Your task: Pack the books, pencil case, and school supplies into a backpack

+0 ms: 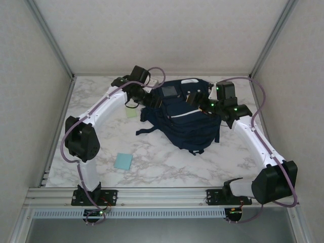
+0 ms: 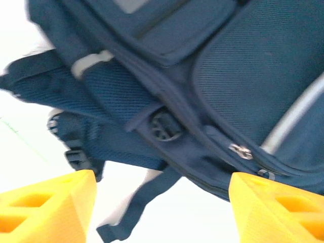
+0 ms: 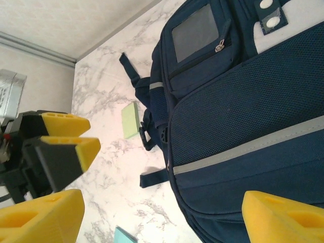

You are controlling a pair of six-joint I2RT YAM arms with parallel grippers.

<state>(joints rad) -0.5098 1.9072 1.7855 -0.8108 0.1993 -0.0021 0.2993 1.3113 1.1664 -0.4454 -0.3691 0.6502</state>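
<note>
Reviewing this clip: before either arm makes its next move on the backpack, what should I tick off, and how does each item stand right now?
1. Open left hand, nothing held: ok.
2. Open right hand, nothing held: ok.
3. Main compartment of the backpack open for loading: cannot tell; its front pocket zip looks shut.
4. Packed lime-green notebook: not ok, it lies on the table beside the backpack.
5. Packed light-blue pad: not ok, it lies on the table, apart from the backpack.
</note>
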